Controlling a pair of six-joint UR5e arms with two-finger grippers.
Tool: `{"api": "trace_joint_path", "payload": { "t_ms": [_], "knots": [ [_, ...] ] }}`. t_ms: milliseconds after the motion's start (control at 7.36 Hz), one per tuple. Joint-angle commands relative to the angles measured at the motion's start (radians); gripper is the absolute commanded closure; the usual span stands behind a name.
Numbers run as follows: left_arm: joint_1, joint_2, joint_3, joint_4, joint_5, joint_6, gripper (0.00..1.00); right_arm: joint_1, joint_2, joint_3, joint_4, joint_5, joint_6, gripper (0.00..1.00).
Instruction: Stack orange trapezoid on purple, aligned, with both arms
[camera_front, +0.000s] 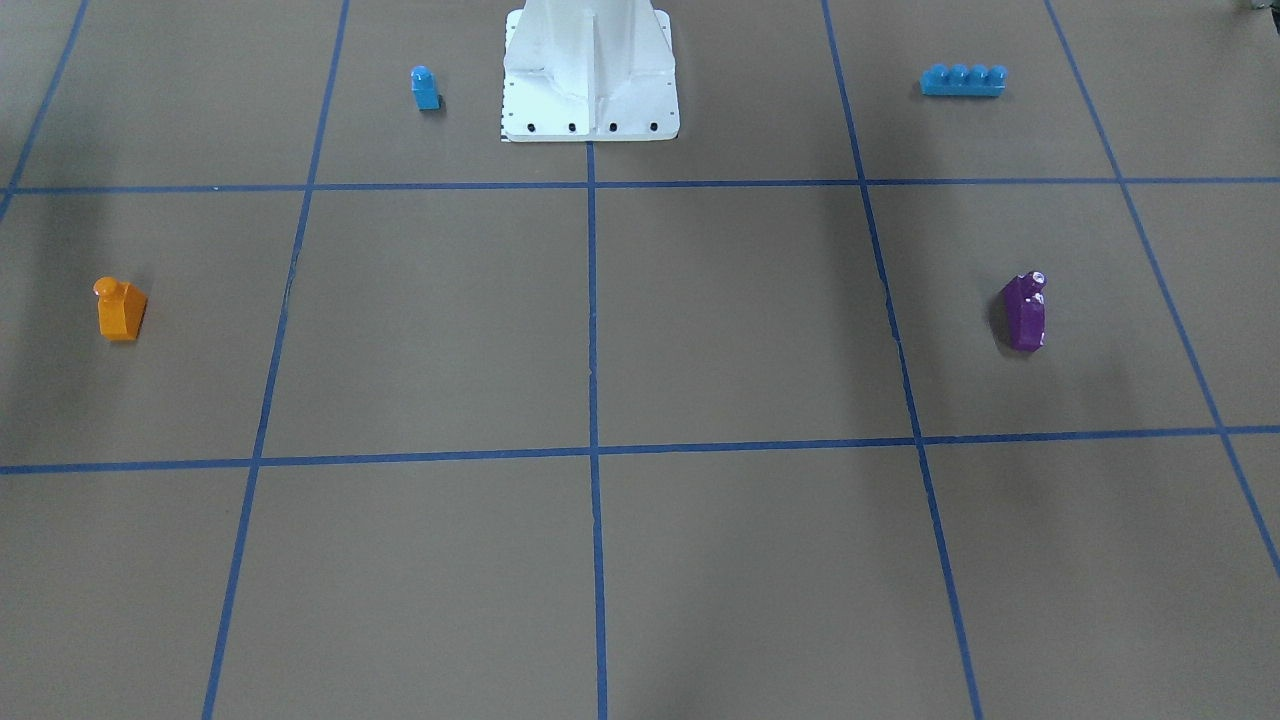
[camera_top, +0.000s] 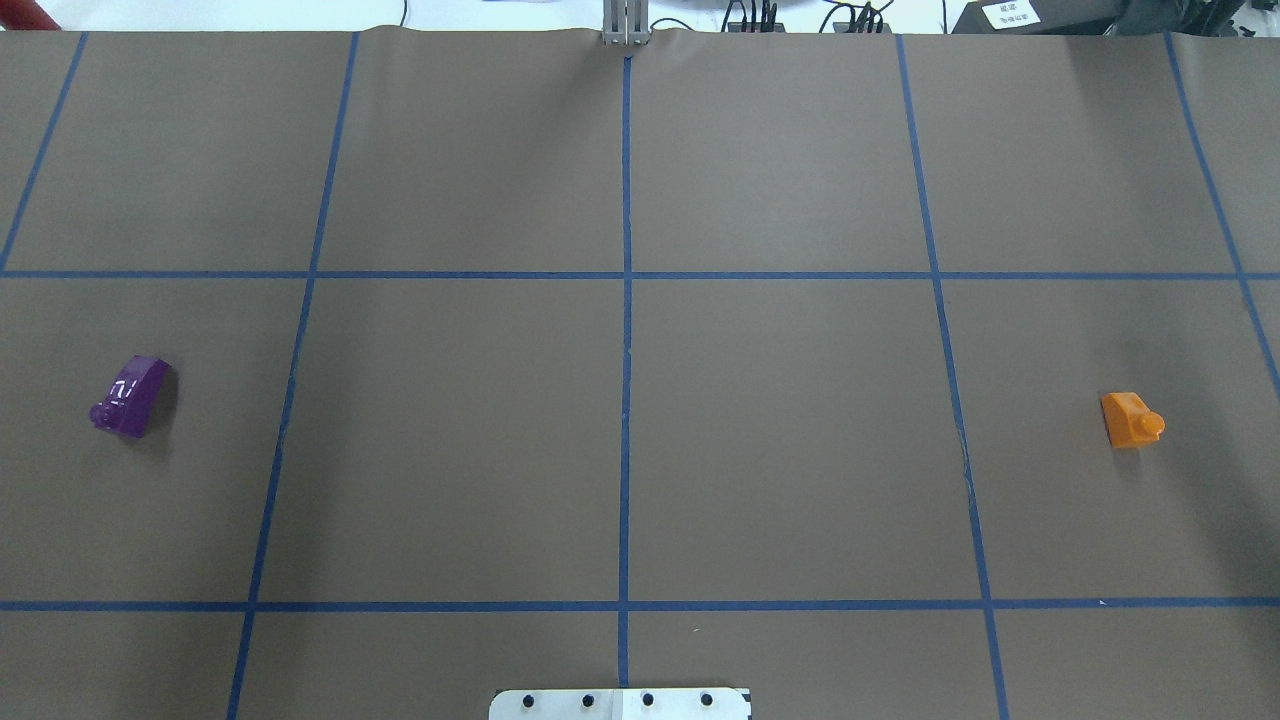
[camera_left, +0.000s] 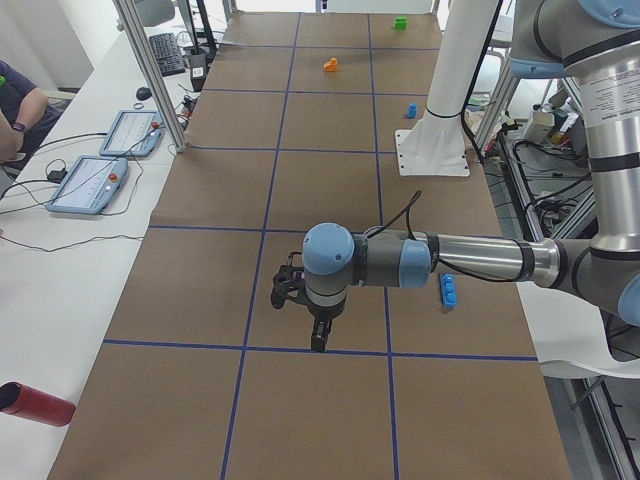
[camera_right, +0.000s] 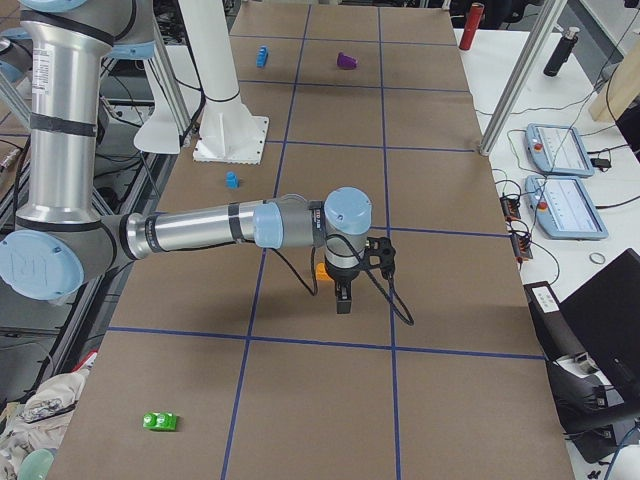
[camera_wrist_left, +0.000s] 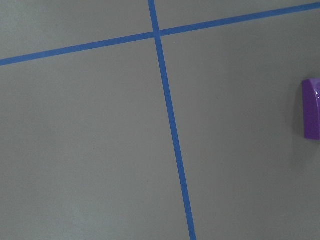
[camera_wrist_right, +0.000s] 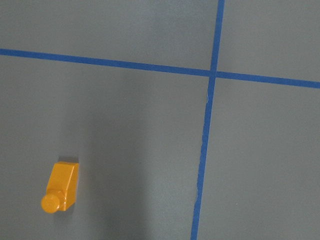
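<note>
The orange trapezoid (camera_top: 1130, 420) stands upright on the brown table at the robot's right; it also shows in the front view (camera_front: 120, 310) and the right wrist view (camera_wrist_right: 61, 186). The purple block (camera_top: 130, 397) stands at the robot's left, also in the front view (camera_front: 1027, 312) and at the right edge of the left wrist view (camera_wrist_left: 311, 108). The left gripper (camera_left: 318, 342) hangs above the table near the purple block. The right gripper (camera_right: 342, 303) hangs just beside the orange trapezoid (camera_right: 322, 268). I cannot tell whether either is open or shut.
A small blue single-stud block (camera_front: 425, 88) and a long blue four-stud brick (camera_front: 963, 80) lie either side of the white robot base (camera_front: 590, 80). A green block (camera_right: 159, 421) lies at the table's right end, a red cylinder (camera_left: 35, 403) off the left end.
</note>
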Motion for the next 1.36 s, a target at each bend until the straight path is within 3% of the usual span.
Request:
{"api": "trace_joint_path", "payload": {
  "t_ms": [0,543,951,1223],
  "knots": [
    [0.002,0.005,0.000,-0.006,0.000,0.000,0.00,-0.002,0.000,0.000,0.000,0.000,0.000,0.00],
    [0.005,-0.031,-0.036,-0.014,-0.008,-0.005,0.00,-0.046,0.006,0.007,0.002,-0.002,0.034,0.00],
    [0.063,-0.104,0.094,-0.205,-0.015,-0.012,0.00,-0.089,0.006,0.029,0.002,-0.002,0.092,0.00],
    [0.203,-0.101,0.132,-0.265,-0.088,-0.021,0.00,-0.098,0.006,0.043,0.002,-0.002,0.115,0.00]
  ]
}}
